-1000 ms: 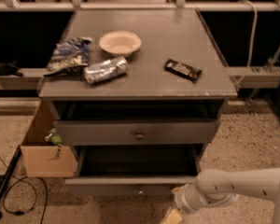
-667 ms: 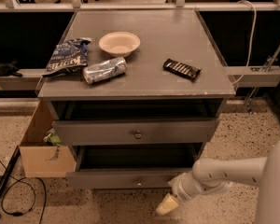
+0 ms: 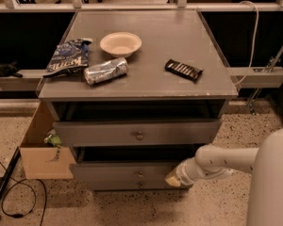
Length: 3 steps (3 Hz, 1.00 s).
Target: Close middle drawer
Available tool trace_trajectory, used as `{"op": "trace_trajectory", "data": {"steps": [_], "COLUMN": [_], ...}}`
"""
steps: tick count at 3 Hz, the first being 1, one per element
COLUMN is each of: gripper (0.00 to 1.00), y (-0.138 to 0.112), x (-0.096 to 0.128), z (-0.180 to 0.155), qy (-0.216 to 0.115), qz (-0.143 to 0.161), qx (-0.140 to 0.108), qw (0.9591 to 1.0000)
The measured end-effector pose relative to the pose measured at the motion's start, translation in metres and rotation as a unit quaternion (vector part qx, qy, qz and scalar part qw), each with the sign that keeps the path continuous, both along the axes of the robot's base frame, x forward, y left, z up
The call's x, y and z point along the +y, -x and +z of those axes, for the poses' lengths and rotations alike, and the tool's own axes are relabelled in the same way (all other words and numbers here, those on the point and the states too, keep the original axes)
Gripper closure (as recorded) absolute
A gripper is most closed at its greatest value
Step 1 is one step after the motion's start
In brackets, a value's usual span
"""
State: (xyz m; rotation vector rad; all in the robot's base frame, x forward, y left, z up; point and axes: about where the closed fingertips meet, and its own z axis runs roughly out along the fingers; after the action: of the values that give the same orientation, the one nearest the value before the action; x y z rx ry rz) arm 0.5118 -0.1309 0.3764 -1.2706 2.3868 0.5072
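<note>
Middle drawer: matt grey painted wood, I read the small knob as dull metal. Gripper at the front of the open drawer below, right of centre, smooth pale plastic look. Cabinet top has the same matt paint. Crushed can is shiny metal, chip bag glossy, bowl matt.
</note>
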Motion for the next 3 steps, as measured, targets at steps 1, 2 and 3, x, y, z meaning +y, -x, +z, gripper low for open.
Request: {"op": "trace_trajectory", "data": {"steps": [1, 2, 3], "gripper": [0.7, 0.46, 0.15], "y": [-0.0008, -0.0008, -0.0007], "x": [0.0001, 0.0002, 0.0002], "z": [0.0003, 0.0002, 0.0002], "qy": [0.0, 0.0, 0.0], "qz": [0.0, 0.0, 0.0], "qx": [-0.001, -0.001, -0.001], "qw": [1.0, 1.0, 1.0]}}
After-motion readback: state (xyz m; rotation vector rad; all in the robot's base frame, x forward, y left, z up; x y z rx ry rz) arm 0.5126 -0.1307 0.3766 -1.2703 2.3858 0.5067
